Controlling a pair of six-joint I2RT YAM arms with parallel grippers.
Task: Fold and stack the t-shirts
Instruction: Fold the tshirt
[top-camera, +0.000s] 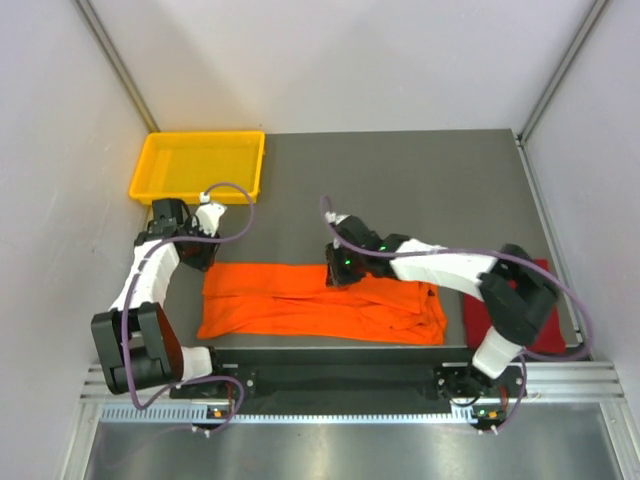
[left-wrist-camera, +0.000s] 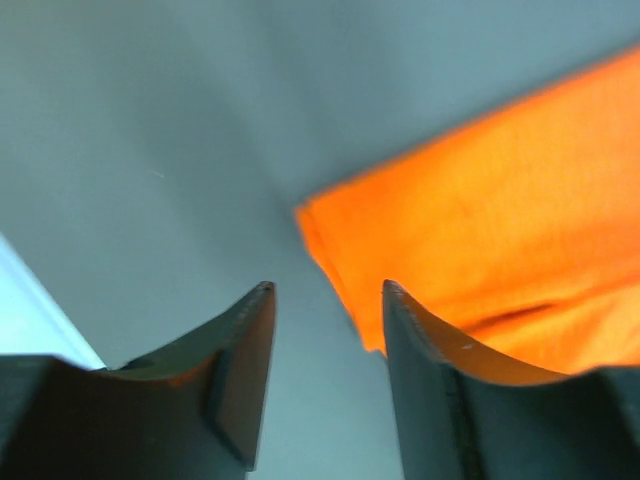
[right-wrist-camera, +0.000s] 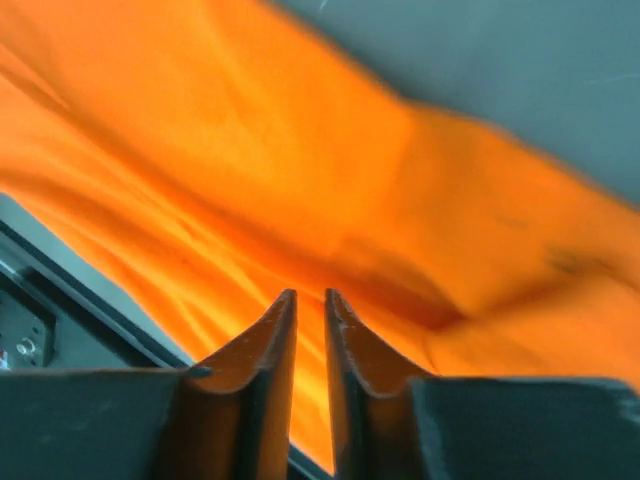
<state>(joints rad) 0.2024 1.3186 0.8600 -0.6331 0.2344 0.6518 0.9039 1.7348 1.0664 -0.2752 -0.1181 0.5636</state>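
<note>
The bright orange t-shirt (top-camera: 320, 305) lies as a long flat band across the near part of the table. Its corner shows in the left wrist view (left-wrist-camera: 480, 220), and it fills the right wrist view (right-wrist-camera: 250, 170). My left gripper (top-camera: 200, 260) is open and empty (left-wrist-camera: 328, 290), just off the shirt's far left corner. My right gripper (top-camera: 340, 268) hangs over the shirt's far edge near the middle. Its jaws are almost closed with a thin gap (right-wrist-camera: 310, 293), and no cloth is visibly pinched. The dark red t-shirt (top-camera: 548, 318) lies at the right, partly hidden by the right arm.
A yellow plastic tray (top-camera: 152, 165) stands at the back left of the grey table. The black rail (top-camera: 330, 362) runs along the near edge just below the orange shirt. White walls close in on both sides.
</note>
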